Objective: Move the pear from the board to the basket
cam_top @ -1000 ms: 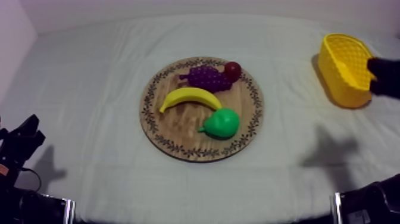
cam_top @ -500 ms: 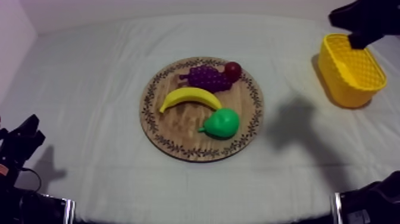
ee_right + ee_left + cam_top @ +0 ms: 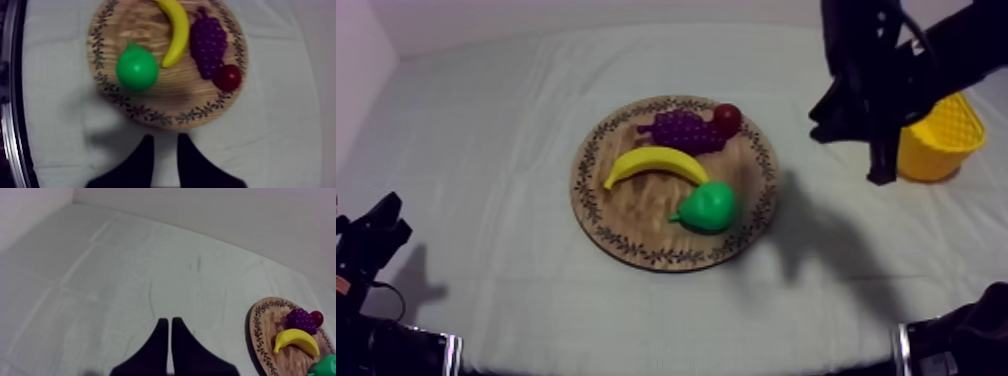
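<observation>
The green pear [image 3: 708, 207] lies on the front right of the round wooden board [image 3: 626, 215], stem to the left. In the right wrist view the pear [image 3: 137, 69] sits beyond my right gripper [image 3: 164, 141], whose fingers stand a little apart over bare cloth just short of the board's rim [image 3: 165, 119]. Seen from above, my right gripper [image 3: 881, 170] hangs between the board and the yellow basket [image 3: 948, 130], whose left part the arm hides. My left gripper [image 3: 168, 333] is shut, a narrow wedge over the cloth, low at the left [image 3: 374, 232].
On the board also lie a banana [image 3: 654, 163], a bunch of grapes [image 3: 684, 130] and a small red fruit [image 3: 727, 118] behind the pear. The left wrist view shows the board [image 3: 261, 333] off to one side. A wall stands behind the table.
My right arm has swung from beside the basket down and across, and now hangs between basket and board, covering part of the basket. The left arm and the fruit have not moved.
</observation>
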`<state>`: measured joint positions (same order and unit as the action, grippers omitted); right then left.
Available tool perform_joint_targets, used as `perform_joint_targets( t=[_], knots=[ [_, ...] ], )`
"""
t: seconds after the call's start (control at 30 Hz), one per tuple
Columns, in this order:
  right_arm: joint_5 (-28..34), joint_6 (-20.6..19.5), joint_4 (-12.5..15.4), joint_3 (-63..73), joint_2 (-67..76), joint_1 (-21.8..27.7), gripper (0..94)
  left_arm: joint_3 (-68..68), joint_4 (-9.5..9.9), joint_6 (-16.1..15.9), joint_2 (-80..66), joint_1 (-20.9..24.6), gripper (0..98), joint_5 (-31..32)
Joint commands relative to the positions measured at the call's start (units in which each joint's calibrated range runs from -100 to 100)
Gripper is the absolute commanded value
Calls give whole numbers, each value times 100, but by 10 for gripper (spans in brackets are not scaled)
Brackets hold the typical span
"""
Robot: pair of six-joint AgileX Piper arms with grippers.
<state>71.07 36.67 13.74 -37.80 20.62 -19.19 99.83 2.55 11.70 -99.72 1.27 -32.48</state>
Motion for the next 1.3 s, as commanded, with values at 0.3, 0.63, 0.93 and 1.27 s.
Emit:
perform_joint_targets(
  t=[0.3,0.63,0.93,1.27],
  knots=[
    [-3,-50,-252,206,-554,-307,880,-5,1,-1,-2,0,1,-1],
    [-204,130,-131,439,-1579,-565,884,-5,1,-1,-2,0,1,-1],
    [-467,174,-43,1003,-2876,-729,869,-5,1,-1,-2,0,1,-1],
    [-506,160,-2,1696,-4033,-771,847,-5,1,-1,-2,0,1,-1]
  ],
)
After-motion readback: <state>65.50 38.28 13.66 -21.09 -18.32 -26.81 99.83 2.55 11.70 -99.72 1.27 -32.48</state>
